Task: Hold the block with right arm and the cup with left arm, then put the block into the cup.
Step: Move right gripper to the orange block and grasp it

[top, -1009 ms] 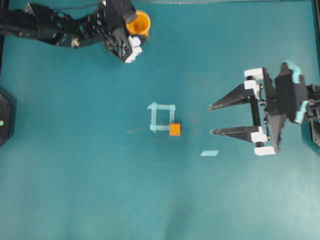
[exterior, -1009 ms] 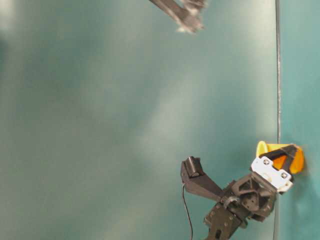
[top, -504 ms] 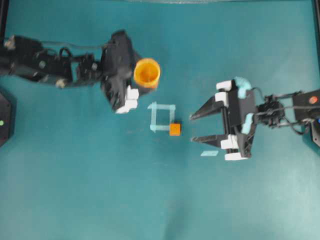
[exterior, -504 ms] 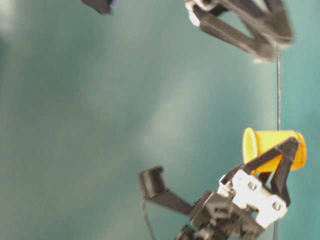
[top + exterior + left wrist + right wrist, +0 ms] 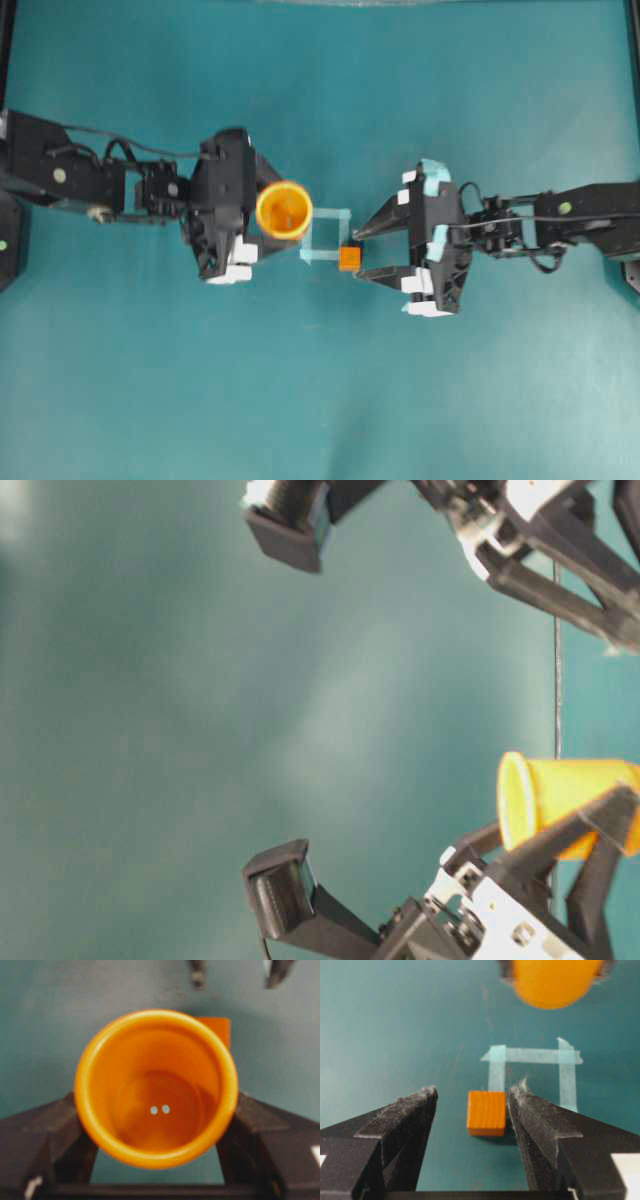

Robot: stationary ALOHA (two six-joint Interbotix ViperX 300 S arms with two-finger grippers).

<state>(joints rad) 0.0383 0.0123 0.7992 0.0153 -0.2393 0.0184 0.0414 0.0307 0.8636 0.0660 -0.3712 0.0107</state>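
The block [image 5: 349,259] is a small orange cube with flat, clean faces, sitting on the teal table [image 5: 320,400] at the lower right corner of the tape square [image 5: 326,236], a pale outline of four strips. The cup [image 5: 284,210] is yellow-orange plastic with a round rolled rim, a tapered body and a darker orange inside; two pale dots show on its bottom in the left wrist view. It sits just left of the tape square, raised off the table in the table-level view, mouth upward in the overhead view.

The left gripper [image 5: 262,212] has its two black fingers [image 5: 45,1132] pressed against opposite sides of the cup's body below the rim, holding it. The right gripper [image 5: 359,253] is spread wide, its pointed fingers [image 5: 405,1125] straddling the block with a gap on each side; neither touches the cube, and it holds nothing.

The left arm [image 5: 90,185] reaches in from the left edge toward the tape square, roughly level, cables looping over it. The right arm [image 5: 560,215], with teal tape on its gripper body, reaches in from the right edge, fingers pointing at the square's lower right corner.
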